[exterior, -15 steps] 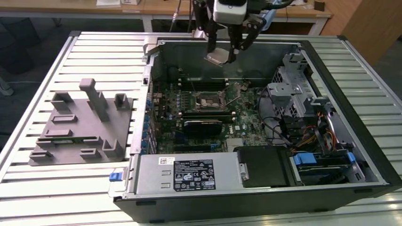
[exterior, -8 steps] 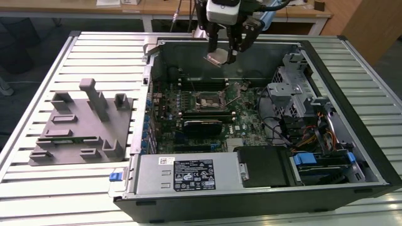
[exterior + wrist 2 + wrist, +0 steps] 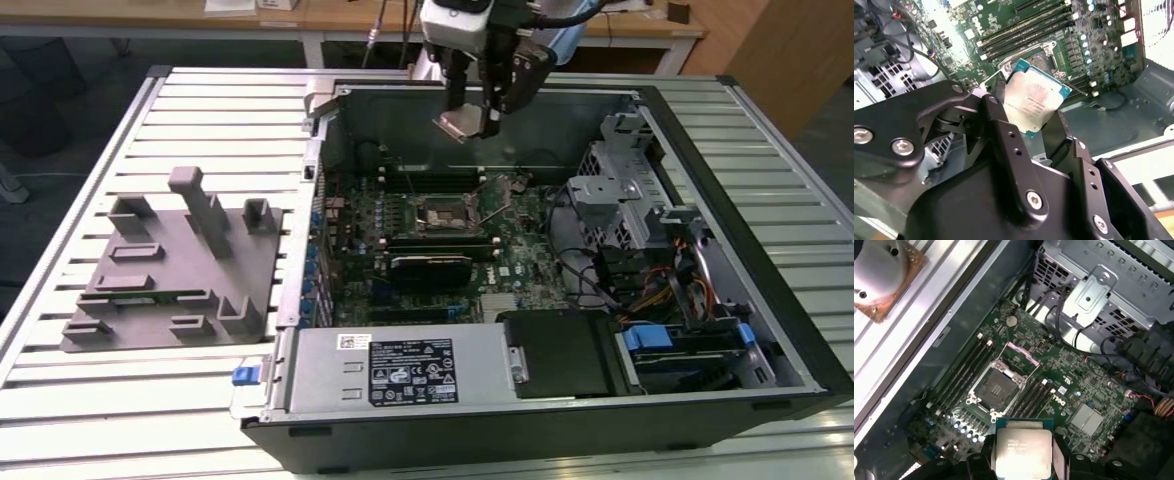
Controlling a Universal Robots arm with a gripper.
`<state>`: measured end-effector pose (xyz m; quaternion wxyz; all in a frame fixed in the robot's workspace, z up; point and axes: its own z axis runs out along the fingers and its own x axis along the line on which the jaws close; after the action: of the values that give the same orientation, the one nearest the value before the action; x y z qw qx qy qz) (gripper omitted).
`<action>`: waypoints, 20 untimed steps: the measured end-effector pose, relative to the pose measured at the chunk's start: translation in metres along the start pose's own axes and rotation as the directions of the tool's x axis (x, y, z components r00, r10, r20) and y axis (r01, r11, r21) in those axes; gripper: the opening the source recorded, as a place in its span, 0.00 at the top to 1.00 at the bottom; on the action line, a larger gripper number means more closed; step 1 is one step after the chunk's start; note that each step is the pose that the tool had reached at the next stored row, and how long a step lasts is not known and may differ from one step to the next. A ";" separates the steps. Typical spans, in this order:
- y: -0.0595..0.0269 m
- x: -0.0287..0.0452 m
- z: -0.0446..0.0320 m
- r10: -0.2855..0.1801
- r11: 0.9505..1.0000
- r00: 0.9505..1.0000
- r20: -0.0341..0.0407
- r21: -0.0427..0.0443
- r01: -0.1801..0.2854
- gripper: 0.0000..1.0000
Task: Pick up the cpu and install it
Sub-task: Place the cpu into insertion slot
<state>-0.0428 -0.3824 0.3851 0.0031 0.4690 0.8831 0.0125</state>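
Tool (image 3: 477, 116) clamped on the cpu (image 3: 1035, 97) — poised above the motherboard (image 3: 1076, 372).

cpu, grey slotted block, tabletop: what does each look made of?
The cpu: pale silvery metal lid with a matte sheen, on a thin green-edged board, clamped in the gripper. The grey block: likely plastic, uniform dull grey with no glints. The tabletop: probably aluminium, pale ribbed slats with a soft shine.

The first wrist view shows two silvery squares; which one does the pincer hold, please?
The cpu, clamped in the pincer above the board; the other square sits on it.
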 end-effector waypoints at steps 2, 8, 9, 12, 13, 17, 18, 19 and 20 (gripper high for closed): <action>0.0000 0.0001 0.0003 0.030 1.000 1.000 0.001 0.000 -0.030 0.46; 0.0001 0.0002 0.0027 0.128 0.992 0.992 0.003 -0.001 -0.128 0.46; 0.0001 0.0002 0.0032 0.146 0.989 0.989 0.004 -0.001 -0.146 0.46; 0.0000 0.0002 0.0046 0.201 0.980 0.980 0.005 -0.002 -0.201 0.46; 0.0000 0.0002 0.0050 0.218 0.976 0.976 0.005 -0.002 -0.218 0.46; 0.0000 0.0001 0.0071 0.289 0.957 0.957 0.007 -0.003 -0.289 0.46; 0.0000 0.0001 0.0081 0.324 0.946 0.946 0.008 -0.003 -0.324 0.46; -0.0001 0.0001 0.0085 0.341 0.940 0.940 0.008 -0.004 -0.341 0.46; -0.0001 0.0001 0.0090 0.357 0.934 0.934 0.009 -0.004 -0.357 0.46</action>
<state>-0.0428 -0.3822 0.3760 0.0053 0.6217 0.7831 0.0117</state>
